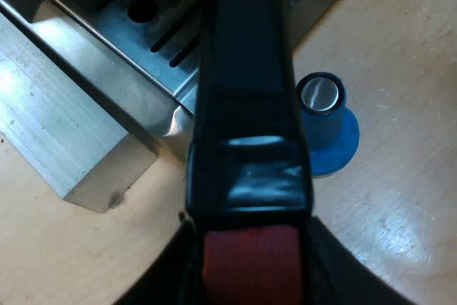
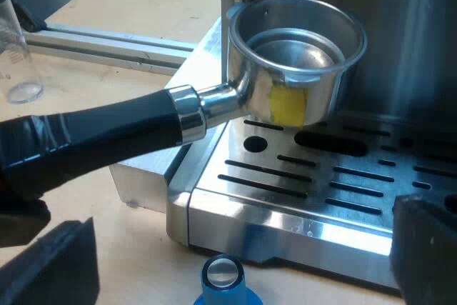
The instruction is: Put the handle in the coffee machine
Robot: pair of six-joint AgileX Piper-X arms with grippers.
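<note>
My left gripper [image 1: 250, 266] lies along the holder [image 2: 214, 101], jaws seemingly clamped at its red end. The basket hovers above the drip tray [image 2: 307, 180], handle trailing toward eight o'clock. My right gripper [image 2: 235, 255] hangs spread wide, empty, near the blue tamper [image 2: 223, 280].

The holder [image 2: 314, 55] sits above the espresso machine's [image 2: 407, 48] drip tray [image 2: 300, 230], its handle [image 2: 107, 133] reaching out past the tray's corner. The tamper [image 2: 223, 276] stands on the table [image 2: 128, 248] just before the machine's front, the measuring glass [image 2: 16, 48] well apart from the machine.
</note>
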